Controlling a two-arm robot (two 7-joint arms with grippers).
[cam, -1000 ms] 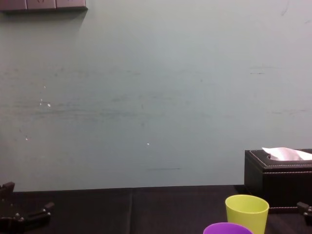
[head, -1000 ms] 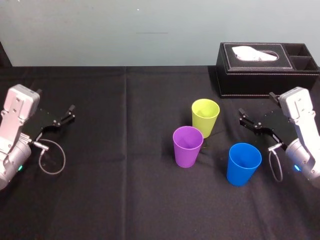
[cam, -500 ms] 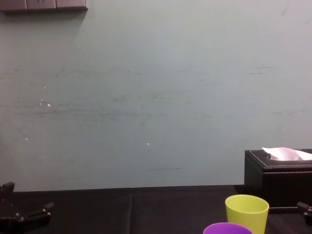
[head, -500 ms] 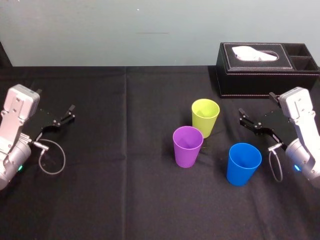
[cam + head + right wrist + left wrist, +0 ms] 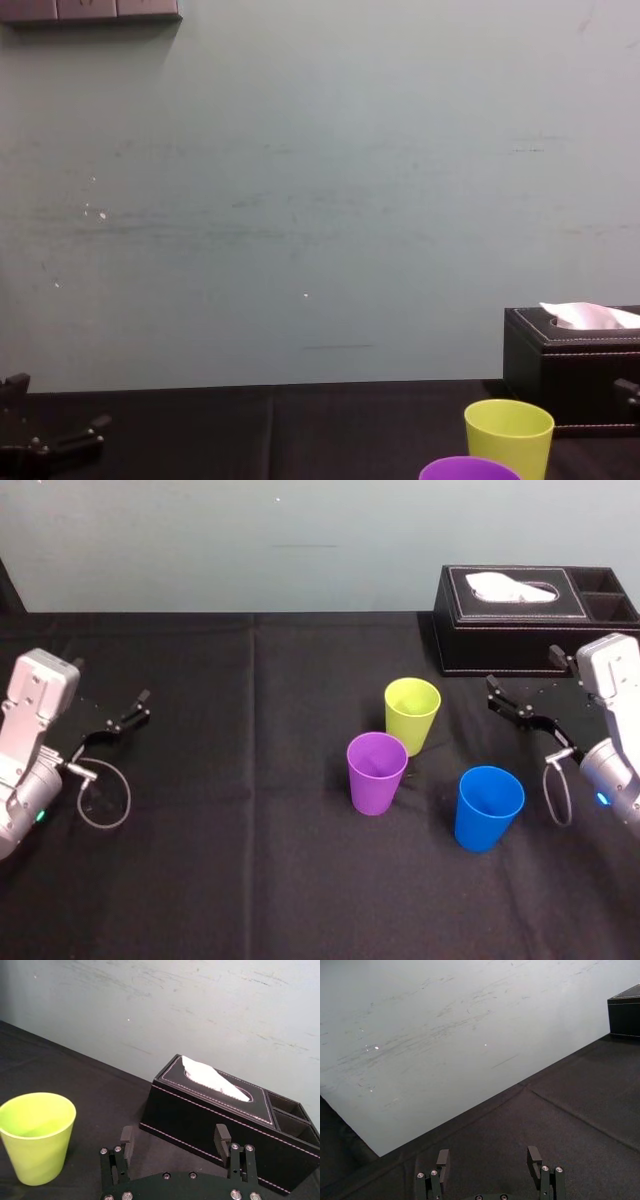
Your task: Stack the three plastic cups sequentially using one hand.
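my right claw (image 5: 525,688) apart, frame right | my left claw (image 5: 108,695) apart, frame left | green cup (image 5: 412,712), purple cup (image 5: 376,770), blue cup (image 5: 488,805) unstacked, centre-right

From the rear cup (image 5: 412,712) on the worktop (image 5: 250,830), the left cup (image 5: 376,771) stands at seven o'clock, the right cup (image 5: 489,806) at five, the tissue box (image 5: 530,630) at two.

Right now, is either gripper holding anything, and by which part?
Nothing is held. The left gripper and right gripper are both open and empty. The yellow-green cup, purple cup and blue cup stand free on the table.
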